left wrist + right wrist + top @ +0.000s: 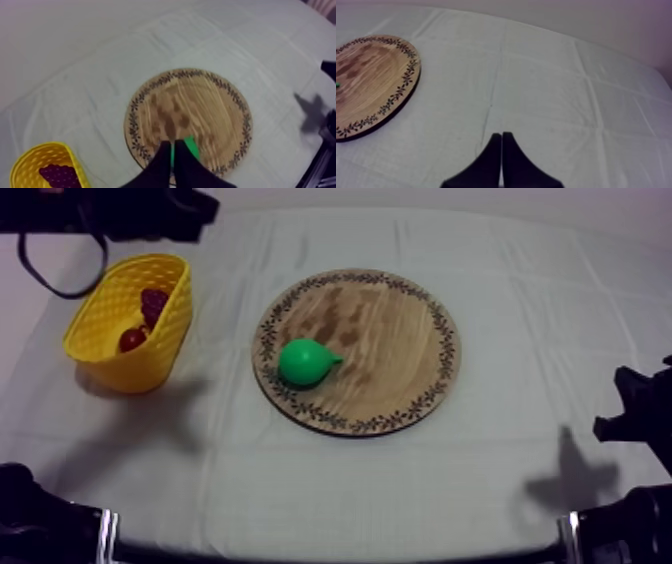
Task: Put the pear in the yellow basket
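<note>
A green pear [305, 362] lies on its side on the left part of the round wooden board [400, 338], its stem end toward the board's middle. The yellow basket [150, 348] stands tilted at the table's left. My left gripper [171, 144] is shut, its fingers a narrow wedge high above the board [200, 110]; the pear [191, 147] shows just behind the tips. My left arm [150, 208] comes in at the upper left, behind the basket. My right gripper [501, 135] is shut on nothing over bare cloth, right of the board [381, 70].
The basket holds a dark bunch of grapes [153, 303] and a small red fruit [132, 339]; the grapes [60, 175] also show inside the basket [30, 160]. My right arm [635, 413] sits at the table's right edge. Bare cloth lies between board and basket.
</note>
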### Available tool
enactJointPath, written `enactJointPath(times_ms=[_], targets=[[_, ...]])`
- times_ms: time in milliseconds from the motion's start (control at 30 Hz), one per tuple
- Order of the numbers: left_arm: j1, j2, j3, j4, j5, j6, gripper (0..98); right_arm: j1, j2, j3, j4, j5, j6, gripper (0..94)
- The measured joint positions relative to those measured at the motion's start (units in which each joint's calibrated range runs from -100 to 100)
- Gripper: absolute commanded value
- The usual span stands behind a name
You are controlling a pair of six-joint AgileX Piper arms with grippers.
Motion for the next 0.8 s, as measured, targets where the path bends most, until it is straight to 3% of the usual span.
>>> enactJointPath(times_ms=[633, 800], targets=[[2.1, 17.8, -2.8, 0.74, -0.7, -0.8, 0.0, 0.0, 0.0, 0.0, 0.0, 0.0, 0.0, 0.5], [1.8, 22.4, -4.8, 1.78, -0.2, -1.3, 0.8, 0.0, 0.0, 0.0, 0.0, 0.0, 0.0, 0.5]])
